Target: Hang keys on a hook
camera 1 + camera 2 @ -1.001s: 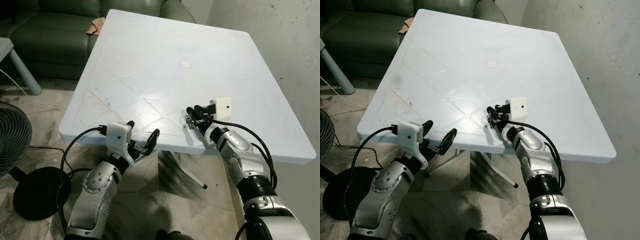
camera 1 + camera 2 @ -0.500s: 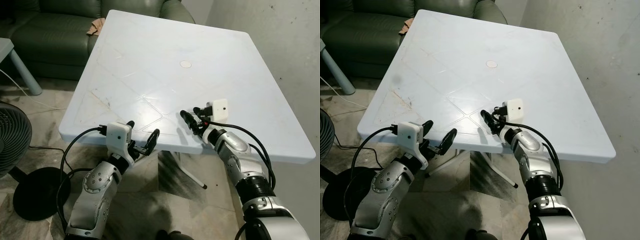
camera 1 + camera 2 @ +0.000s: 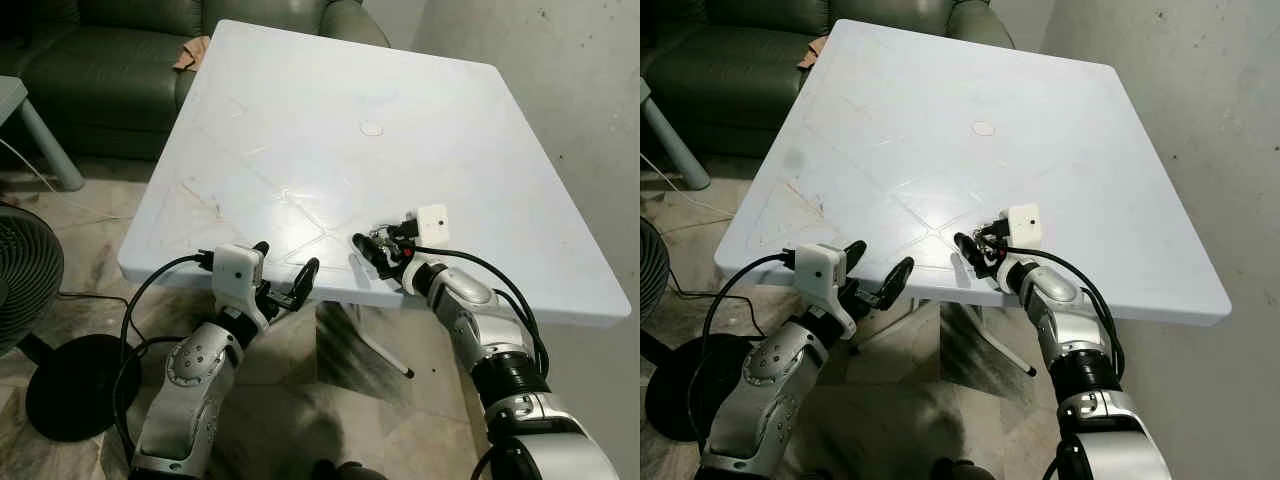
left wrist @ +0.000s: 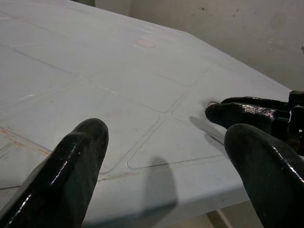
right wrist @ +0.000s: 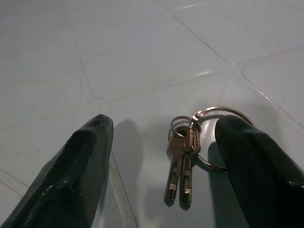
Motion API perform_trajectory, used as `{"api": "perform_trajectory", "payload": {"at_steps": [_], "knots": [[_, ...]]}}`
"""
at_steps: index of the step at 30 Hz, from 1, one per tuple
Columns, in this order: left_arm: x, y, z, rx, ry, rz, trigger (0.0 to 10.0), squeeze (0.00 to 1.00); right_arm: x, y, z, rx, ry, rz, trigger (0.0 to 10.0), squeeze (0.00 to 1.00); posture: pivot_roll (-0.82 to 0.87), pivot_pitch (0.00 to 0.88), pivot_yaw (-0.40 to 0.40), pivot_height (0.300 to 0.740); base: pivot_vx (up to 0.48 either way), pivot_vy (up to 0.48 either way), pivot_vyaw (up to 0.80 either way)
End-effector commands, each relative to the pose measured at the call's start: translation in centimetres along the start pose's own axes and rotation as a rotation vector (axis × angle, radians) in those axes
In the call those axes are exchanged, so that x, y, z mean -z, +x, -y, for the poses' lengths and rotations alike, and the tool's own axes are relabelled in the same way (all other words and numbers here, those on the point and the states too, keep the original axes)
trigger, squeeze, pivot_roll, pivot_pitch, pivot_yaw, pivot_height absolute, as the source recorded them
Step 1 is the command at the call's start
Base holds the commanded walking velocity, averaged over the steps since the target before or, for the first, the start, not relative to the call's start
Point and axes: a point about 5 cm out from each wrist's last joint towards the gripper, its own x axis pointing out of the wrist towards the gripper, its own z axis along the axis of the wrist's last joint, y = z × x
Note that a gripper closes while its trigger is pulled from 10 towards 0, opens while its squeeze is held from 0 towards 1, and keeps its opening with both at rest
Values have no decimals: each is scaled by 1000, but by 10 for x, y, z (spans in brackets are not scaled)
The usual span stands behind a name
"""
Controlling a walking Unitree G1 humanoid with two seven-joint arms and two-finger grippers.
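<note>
1. Low over the near edge of the pale table (image 3: pixel 300 120), the right gripper (image 5: pixel 161 156) is spread wide, its two black fingers (image 5: pixel 71 175) standing well apart with nothing clamped between them.
2. Between those fingers lie the keys (image 5: pixel 183 166), flat on the table top: two small keys side by side on a small ring, joined to a larger wire ring (image 5: pixel 216 137) that rests close against the inner side of one finger.
3. From the head views the same gripper (image 3: pixel 372 248) sits near the front edge of the table, fingertips pointing toward the robot's left, with its white wrist camera box (image 3: pixel 433 220) just behind them and a black cable running back along the silver arm.
4. Metal glints of the keys (image 3: pixel 382 237) show right at the fingers, touching the table surface.
5. Across from it, the left gripper (image 3: pixel 285 280) hangs just off the near table edge, above the rim, its fingers also parted wide and holding nothing.
6. Along the left gripper's fingers (image 4: pixel 66 166), the wrist view looks over the table top toward the dark fingers of the right gripper (image 4: pixel 247 111).
7. Beyond the far side of the table stands a green sofa (image 3: pixel 110 60), and a black fan (image 3: pixel 25 270) stands on the floor to the left gripper's outer side.
</note>
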Motion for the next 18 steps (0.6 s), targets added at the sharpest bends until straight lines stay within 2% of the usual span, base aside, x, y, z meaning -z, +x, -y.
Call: {"api": "perform_trajectory", "payload": {"at_steps": [1, 10, 16, 18], "knots": [[1, 0, 4, 6, -7, -6, 10000, 0, -2, 1, 1, 9, 8, -8, 10000, 0, 17, 190, -156, 740, 0, 0, 0], [2, -2, 4, 1, -8, -7, 10000, 0, 1, 4, -4, 27, -17, -49, 10000, 0, 21, 190, -159, 740, 0, 0, 0], [2, -2, 4, -1, -7, -7, 10000, 0, 2, 4, -6, 41, -69, -58, 10000, 0, 22, 189, -160, 740, 0, 0, 0], [2, -2, 4, -1, -8, -7, 10000, 0, 2, 4, -6, 50, -111, -55, 10000, 0, 25, 187, -162, 740, 0, 0, 0]]}}
